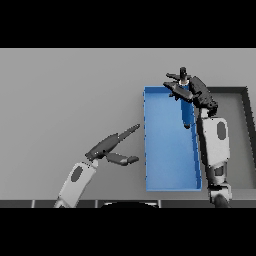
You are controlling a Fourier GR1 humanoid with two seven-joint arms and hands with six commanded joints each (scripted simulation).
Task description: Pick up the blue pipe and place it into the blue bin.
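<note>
Head view: right robot hand (187, 89) is gripping the blue pipe (186, 111) over the blue bin (170, 145); next, releasing. Left robot hand (112, 147) is idling open.

Two robot arms with white and grey casings, each bearing a dark grey oval patch on the forearm. The left hand (111, 148) and right hand (187, 89) are dark grey to black, with slim, tapered fingers and thumbs.

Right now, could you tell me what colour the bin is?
Blue; the bin shows best in the head view.
</note>
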